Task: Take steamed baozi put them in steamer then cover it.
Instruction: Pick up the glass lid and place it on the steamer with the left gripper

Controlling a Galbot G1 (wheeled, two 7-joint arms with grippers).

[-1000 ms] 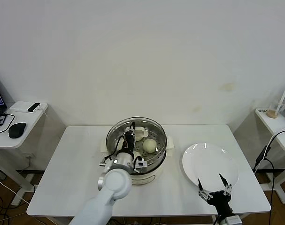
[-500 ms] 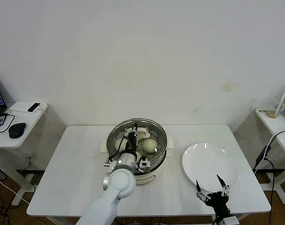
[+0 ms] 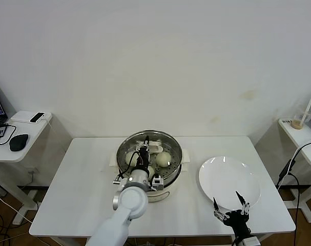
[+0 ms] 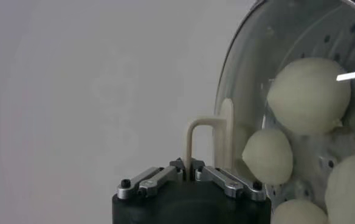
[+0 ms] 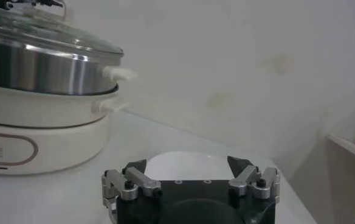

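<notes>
The steamer [image 3: 156,185], a shiny steel pot on a cream base, stands mid-table, and in the right wrist view it [image 5: 41,68] shows from the side. The glass cover [image 3: 168,144] lies over it, its rim on the pot's edge [image 5: 56,38]. My left gripper [image 3: 145,149] is shut on the cover's cream handle [image 4: 206,141], and the left wrist view shows that gripper [image 4: 189,164] clamped on its grip bar. Several baozi [image 4: 308,94] [image 3: 164,159] lie on the perforated tray under the glass. My right gripper [image 3: 229,206] [image 5: 189,164] hovers open near the table's front edge, holding nothing.
A flat white plate [image 3: 228,179] lies right of the steamer, just beyond the right gripper. Side tables stand left [image 3: 22,134] and right [image 3: 304,134] of the white table [image 3: 78,189]. The wall is close behind.
The left gripper and the cover have shifted slightly right and settled over the steamer. The right gripper has barely moved.
</notes>
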